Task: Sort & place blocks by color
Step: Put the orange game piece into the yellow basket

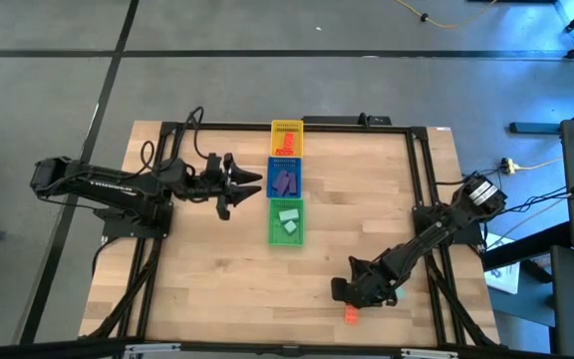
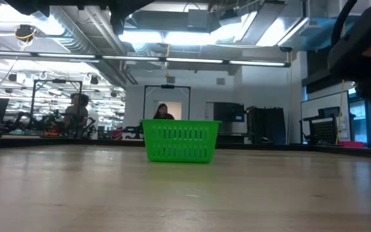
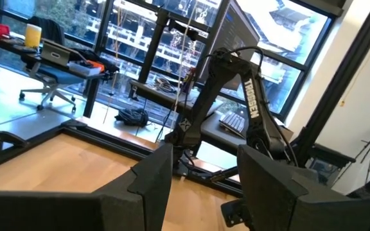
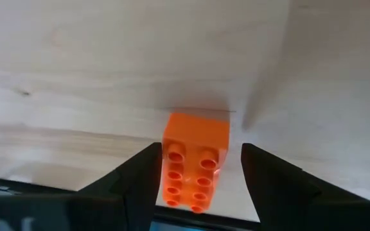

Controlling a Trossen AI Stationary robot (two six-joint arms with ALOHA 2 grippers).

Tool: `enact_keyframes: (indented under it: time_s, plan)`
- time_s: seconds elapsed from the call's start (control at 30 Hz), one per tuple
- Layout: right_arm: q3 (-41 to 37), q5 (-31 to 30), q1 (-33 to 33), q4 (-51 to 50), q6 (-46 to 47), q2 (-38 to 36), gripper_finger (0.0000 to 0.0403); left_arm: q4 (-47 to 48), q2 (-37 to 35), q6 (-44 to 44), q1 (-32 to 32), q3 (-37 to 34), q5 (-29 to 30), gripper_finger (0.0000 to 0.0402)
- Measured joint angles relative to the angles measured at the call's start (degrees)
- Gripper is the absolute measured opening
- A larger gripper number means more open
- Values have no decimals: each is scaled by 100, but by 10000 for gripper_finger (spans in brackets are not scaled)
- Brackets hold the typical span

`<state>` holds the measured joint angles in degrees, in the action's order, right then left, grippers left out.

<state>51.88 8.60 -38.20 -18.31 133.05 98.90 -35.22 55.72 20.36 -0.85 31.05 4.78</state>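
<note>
An orange block (image 4: 194, 162) lies on the table (image 1: 207, 289) near its front edge, between the right gripper's (image 4: 199, 173) spread fingers, untouched. The left gripper (image 1: 250, 186) hangs open beside the blue tray (image 1: 286, 179).

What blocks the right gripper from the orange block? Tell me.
Nothing visible. The right gripper is open, its fingers either side of the orange block on the bare table, with a gap at each side and nothing between.
</note>
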Motion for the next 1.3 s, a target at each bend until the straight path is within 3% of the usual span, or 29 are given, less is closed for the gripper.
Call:
enact_keyframes:
  time_s: [0.77, 1.1, 1.3]
  plan:
    - [7, 14, 15, 55, -151, 183, 215, -20, 0, 2, -224, 0, 0, 167]
    - [7, 55, 20, 35, -151, 183, 146, -20, 0, 2, -224, 0, 0, 167]
    - [7, 38, 20, 39, -154, 183, 144, -20, 0, 2, -224, 0, 0, 167]
